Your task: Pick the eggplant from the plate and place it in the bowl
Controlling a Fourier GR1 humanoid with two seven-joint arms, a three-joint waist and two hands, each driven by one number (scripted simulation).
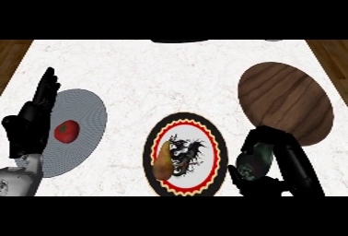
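Plates: grey plate (88, 110) with one tomato (66, 131); patterned plate (204, 174) with one pear (162, 162)
Bowl (285, 101): one
Right hand (296, 167): curled round one eggplant (256, 157)
Left hand (31, 125): fingers straight

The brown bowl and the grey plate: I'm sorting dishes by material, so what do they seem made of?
The brown bowl looks like wood with a matte finish: dark grain streaks run across it. The grey plate bears a fine, even mesh-like pattern with no shine. It could be textured ceramic or woven metal; the look leaves that open.
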